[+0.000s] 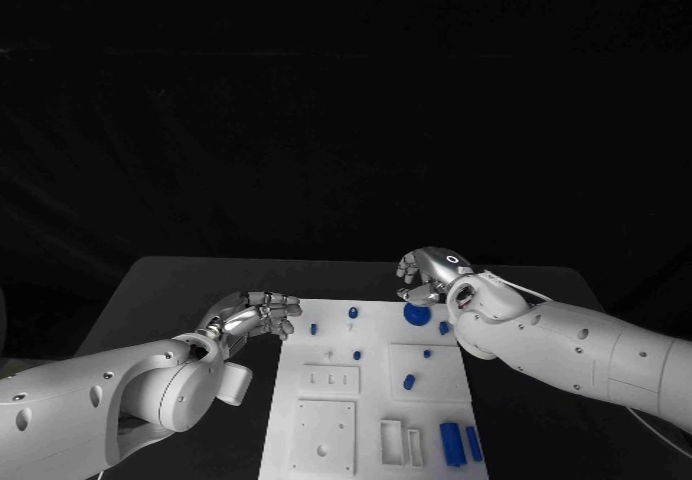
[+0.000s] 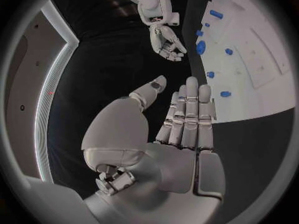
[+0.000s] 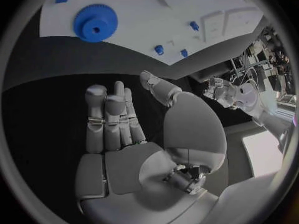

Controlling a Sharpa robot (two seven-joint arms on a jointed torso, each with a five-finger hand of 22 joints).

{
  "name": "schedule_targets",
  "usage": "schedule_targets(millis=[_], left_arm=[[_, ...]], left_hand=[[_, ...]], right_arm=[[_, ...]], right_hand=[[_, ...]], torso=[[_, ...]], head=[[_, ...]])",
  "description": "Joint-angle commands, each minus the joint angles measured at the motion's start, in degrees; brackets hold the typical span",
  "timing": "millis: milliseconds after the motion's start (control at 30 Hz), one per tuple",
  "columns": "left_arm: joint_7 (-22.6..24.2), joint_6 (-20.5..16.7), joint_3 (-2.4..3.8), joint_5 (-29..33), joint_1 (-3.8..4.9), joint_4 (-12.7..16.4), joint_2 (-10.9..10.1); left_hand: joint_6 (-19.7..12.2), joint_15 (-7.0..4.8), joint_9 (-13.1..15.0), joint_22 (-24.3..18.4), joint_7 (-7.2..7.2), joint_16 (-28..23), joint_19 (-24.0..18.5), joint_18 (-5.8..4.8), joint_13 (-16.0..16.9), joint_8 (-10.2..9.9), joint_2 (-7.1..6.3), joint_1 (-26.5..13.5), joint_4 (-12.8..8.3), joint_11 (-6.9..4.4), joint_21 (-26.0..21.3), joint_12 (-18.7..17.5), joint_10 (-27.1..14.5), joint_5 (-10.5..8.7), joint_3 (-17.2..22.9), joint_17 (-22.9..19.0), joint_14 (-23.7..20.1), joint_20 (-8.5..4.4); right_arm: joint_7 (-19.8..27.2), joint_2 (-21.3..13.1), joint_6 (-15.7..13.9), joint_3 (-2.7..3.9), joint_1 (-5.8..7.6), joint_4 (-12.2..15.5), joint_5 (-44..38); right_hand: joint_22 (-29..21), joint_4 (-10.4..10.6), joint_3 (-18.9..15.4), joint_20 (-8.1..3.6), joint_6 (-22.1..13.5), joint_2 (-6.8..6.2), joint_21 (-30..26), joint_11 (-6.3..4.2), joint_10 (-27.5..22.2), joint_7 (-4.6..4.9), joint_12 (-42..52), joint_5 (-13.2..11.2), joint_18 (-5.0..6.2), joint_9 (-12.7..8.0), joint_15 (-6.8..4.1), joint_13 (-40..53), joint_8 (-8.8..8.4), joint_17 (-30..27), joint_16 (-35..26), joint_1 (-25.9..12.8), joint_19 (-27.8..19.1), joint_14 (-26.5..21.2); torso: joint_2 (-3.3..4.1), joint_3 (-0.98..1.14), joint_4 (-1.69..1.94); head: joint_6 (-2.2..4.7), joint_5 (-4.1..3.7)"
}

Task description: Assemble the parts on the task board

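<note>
My left hand (image 1: 257,318) hovers at the task board's (image 1: 329,440) far-left corner, fingers straight and together, holding nothing; my right hand (image 1: 433,275) hangs above the board's far edge, fingers loosely curled, empty, just beyond the blue gear (image 1: 418,314); small blue parts (image 1: 408,381) sit scattered on the board.

The right arm (image 1: 577,345) covers the task board's (image 1: 332,400) far right corner and part of the blue gear (image 1: 417,314) there — the board's near edge is cut off by the head view's bottom, and the small blue pegs (image 1: 408,381) are too small to tell apart.
</note>
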Motion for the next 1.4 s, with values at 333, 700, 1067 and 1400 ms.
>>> schedule_targets(millis=[333, 700, 1067, 1400], left_arm=[[0.6, 0.7, 0.01, -0.2, 0.07, -0.1, 0.1], [0.6, 0.8, -0.01, -0.2, 0.06, -0.3, 0.3], [0.5, 0.8, -0.03, -0.2, 0.05, -0.4, 0.2], [0.5, 0.8, -0.04, -0.2, 0.05, -0.2, 0.1]], left_hand=[[-0.2, 0.31, 0.1, -0.1, 0.20, -0.2, -0.1, 1.21, -0.1, -0.2, -0.22, -0.6, -0.4, -0.05, 0.3, -0.1, -0.1, 0.28, 0.1, 0.1, -0.1, -0.37], [-0.2, 0.31, 0.0, -0.1, 0.18, -0.3, -0.1, 1.21, -0.1, -0.2, -0.20, -0.6, -0.4, -0.06, 0.3, -0.1, -0.2, 0.28, 0.1, 0.1, -0.1, -0.36], [-0.3, 0.32, 0.1, -0.1, 0.18, -0.3, -0.1, 1.20, -0.1, -0.3, -0.19, -0.7, -0.4, -0.06, 0.3, -0.1, -0.2, 0.27, 0.2, 0.1, -0.1, -0.36], [-0.3, 0.32, 0.1, -0.1, 0.18, -0.3, -0.2, 1.20, -0.2, -0.3, -0.19, -0.7, -0.4, -0.05, 0.4, -0.2, -0.2, 0.27, 0.2, 0.1, -0.1, -0.36]], right_arm=[[4.1, -0.5, 11.2, 0.13, -0.40, -5.3, 5.7], [4.6, 0.8, 12.1, 0.12, -1.91, -7.7, 6.0], [4.7, 1.4, 13.0, 0.10, -2.88, -9.1, 6.0], [4.8, 1.4, 14.0, 0.08, -3.07, -9.4, 6.0]], right_hand=[[1.5, -0.1, -5.1, -1.77, -2.8, 0.75, 3.3, -1.75, -2.8, -0.16, 43.4, 0.8, 4.00, -1.9, -1.01, 48.0, -2.90, 5.1, 6.0, -0.5, 1.9, -0.2], [1.4, -0.1, -5.8, -2.57, -3.6, 1.34, 6.2, -1.56, -3.3, 0.00, 49.2, 1.5, 4.00, -2.3, -0.82, 50.7, -3.33, 7.9, 7.9, -1.2, 1.6, -0.8], [1.3, -0.1, -5.7, -2.71, -3.3, 1.82, 7.0, -1.46, -2.8, 0.10, 51.1, 2.2, 4.00, -2.2, -0.71, 51.3, -3.08, 8.6, 8.1, -1.2, 1.4, -0.8], [1.3, 0.1, -5.1, -2.69, -2.5, 2.61, 7.5, -1.57, -2.6, -0.03, 52.2, 2.8, 4.00, -2.1, -0.81, 51.5, -2.63, 9.1, 8.2, -1.0, 1.2, -0.9]], torso=[[0.05, 0.44, -0.44], [0.02, 0.27, -0.21], [0.02, 0.18, -0.26], [-0.02, 0.16, -0.24]], head=[[0.00, -0.21], [-0.36, -0.60], [-0.69, -0.46], [-0.85, -0.46]])
